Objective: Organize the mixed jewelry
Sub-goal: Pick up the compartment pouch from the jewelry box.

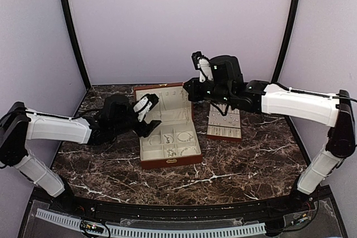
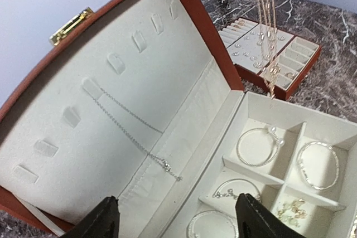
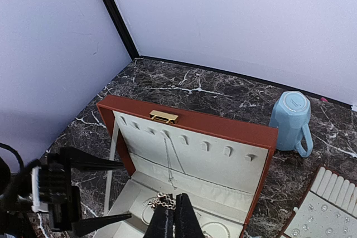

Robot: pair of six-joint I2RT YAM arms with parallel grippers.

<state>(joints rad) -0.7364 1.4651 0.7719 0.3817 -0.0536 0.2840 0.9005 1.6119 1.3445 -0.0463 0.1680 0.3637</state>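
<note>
At centre table (image 1: 251,160), open jewelry box (image 1: 170,161): silver necklace (image 2: 134,132) hung in lid (image 2: 184,54), bracelets (image 2: 257,146) in compartments. Left hand (image 2: 178,221) wide, empty. Right hand (image 3: 173,218) pinched on dangling gold chain (image 2: 266,26); likely next: hook it on a free lid tab

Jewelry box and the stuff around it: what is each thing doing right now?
jewelry box: open, lid standing up.
silver necklace: hanging from a lid hook.
right end effector: shut on the gold chain.
gold chain: dangling in the air.
left end effector: open, empty, over the box.
bracelets: lying in box compartments.
blue mug: looks upside down on the table.
slotted tray: flat, tiny silvery pieces on it.
</note>
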